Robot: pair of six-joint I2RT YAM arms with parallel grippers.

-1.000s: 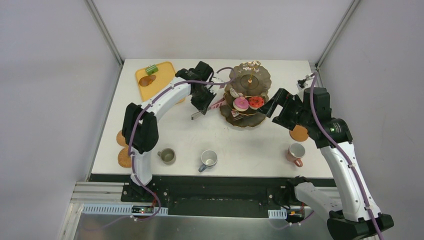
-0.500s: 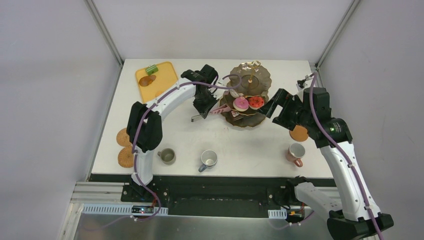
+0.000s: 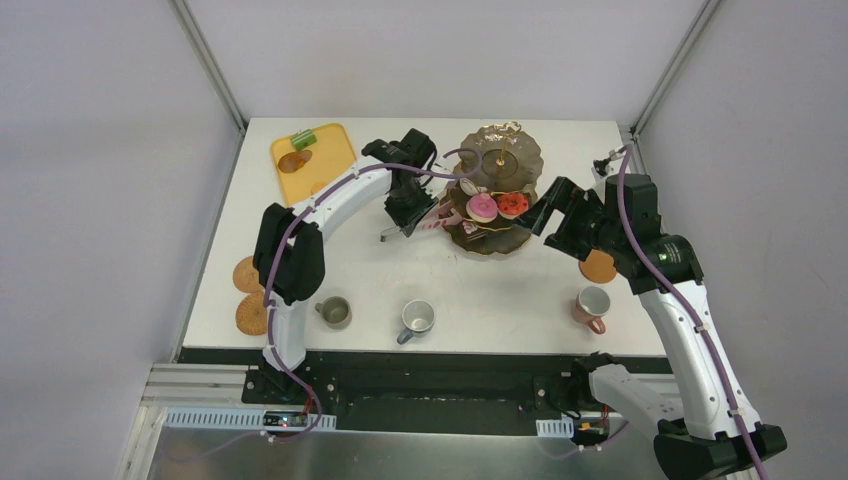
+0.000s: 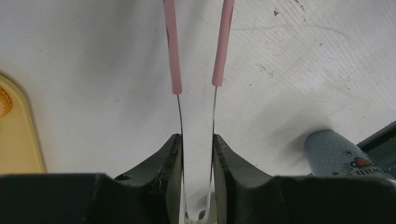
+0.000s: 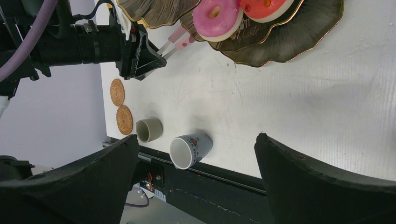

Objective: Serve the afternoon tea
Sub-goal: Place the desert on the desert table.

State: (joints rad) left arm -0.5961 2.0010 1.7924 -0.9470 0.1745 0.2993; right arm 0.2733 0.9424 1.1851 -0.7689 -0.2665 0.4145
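Pink tongs [image 4: 173, 46] spring apart as the left gripper [image 4: 197, 140] eases its squeeze, still holding them, tips at the stand [image 3: 520, 160] mid-frame; looks like a drop-off there. Right gripper [image 5: 196, 137] gapes empty.

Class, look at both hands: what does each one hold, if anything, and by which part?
The left hand grips the pink-handled tongs by their bare metal arms near the closed bend. The right hand is open and holds nothing.
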